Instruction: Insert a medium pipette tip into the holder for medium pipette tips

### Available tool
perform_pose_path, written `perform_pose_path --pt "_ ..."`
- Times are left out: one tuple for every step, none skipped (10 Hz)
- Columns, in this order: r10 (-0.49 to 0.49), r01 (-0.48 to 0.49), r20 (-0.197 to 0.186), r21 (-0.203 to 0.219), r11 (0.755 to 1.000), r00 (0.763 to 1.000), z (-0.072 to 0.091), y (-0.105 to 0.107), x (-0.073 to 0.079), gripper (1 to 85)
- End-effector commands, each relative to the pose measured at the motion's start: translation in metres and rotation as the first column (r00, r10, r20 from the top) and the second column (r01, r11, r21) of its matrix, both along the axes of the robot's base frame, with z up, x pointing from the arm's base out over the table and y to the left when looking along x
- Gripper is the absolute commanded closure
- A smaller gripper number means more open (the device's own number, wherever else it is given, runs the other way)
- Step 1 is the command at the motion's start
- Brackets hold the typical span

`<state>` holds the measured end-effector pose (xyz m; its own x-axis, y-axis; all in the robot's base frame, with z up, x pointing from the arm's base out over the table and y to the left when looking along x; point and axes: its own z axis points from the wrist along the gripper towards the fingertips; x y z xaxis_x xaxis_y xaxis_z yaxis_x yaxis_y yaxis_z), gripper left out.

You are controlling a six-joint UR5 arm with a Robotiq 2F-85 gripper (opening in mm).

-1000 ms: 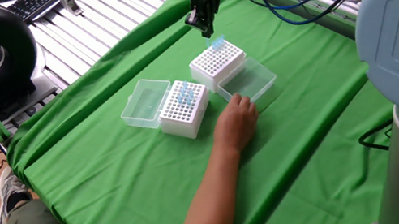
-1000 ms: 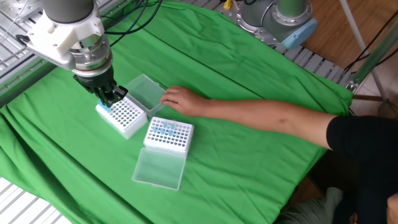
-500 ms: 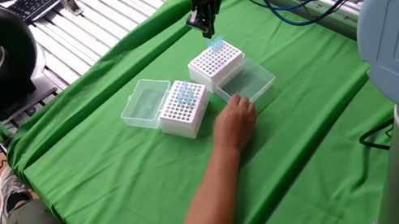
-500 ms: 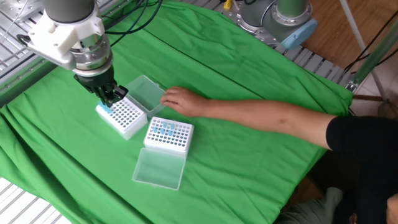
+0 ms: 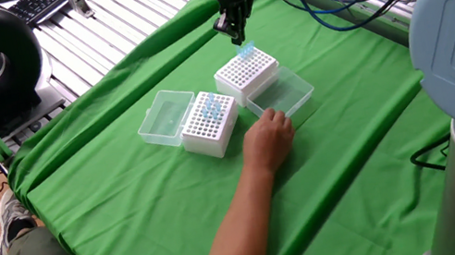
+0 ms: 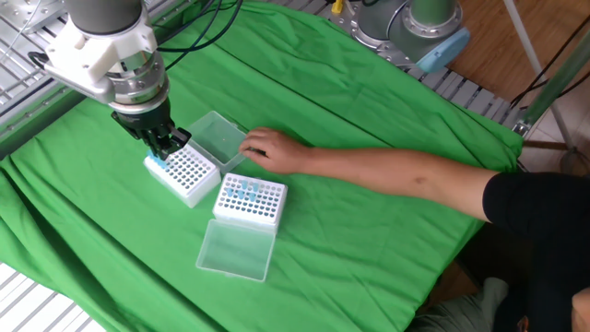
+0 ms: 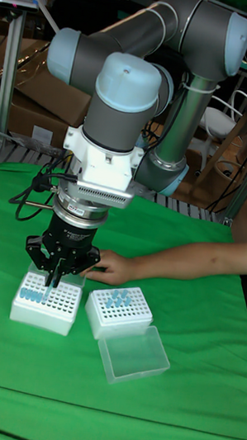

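Two white pipette tip racks stand on the green cloth. The far rack (image 5: 247, 69) (image 6: 184, 171) (image 7: 46, 303) holds a few blue tips (image 5: 246, 50) at one corner. My gripper (image 5: 232, 29) (image 6: 165, 146) (image 7: 52, 280) hangs just above that corner with its fingers drawn together, shut. Whether a tip sits between them is too small to tell. The near rack (image 5: 211, 123) (image 6: 250, 201) (image 7: 118, 312) carries a small cluster of blue tips (image 5: 213, 105). I cannot tell which rack is the holder for medium tips.
A person's hand (image 5: 270, 131) (image 6: 268, 148) rests on the clear lid (image 5: 284, 94) beside the far rack, the arm stretching across the cloth. A second clear lid (image 5: 166, 117) (image 6: 237, 249) lies by the near rack. Metal rollers border the table.
My gripper has come down very slightly above the far rack's corner. The hand and the far rack have shifted slightly; the near rack stays where it was.
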<state>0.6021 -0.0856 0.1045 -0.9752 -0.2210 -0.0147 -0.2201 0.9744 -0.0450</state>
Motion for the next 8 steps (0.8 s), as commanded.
perform_pose_path --pt "0.050 -0.050 0.000 0.019 0.999 0.999 -0.004 0.001 -0.001 69.0" --pt "0.064 -0.064 0.006 0.025 0.998 0.998 -0.006 0.001 0.000 64.7" --pt "0.084 -0.084 0.004 0.026 0.996 0.996 -0.009 -0.002 -0.002 58.7" --pt "0.086 -0.086 0.009 0.029 0.996 0.996 -0.010 -0.002 -0.002 56.0" --pt "0.067 -0.068 0.007 0.038 0.997 0.998 -0.009 0.001 -0.003 55.3" --pt "0.023 -0.022 -0.015 0.069 0.997 1.000 -0.005 0.014 -0.008 55.0" --pt "-0.007 0.009 -0.025 0.070 0.997 1.000 -0.002 0.024 -0.011 56.0" --pt "-0.036 0.038 -0.032 0.073 0.997 0.999 0.000 0.037 -0.012 56.0"
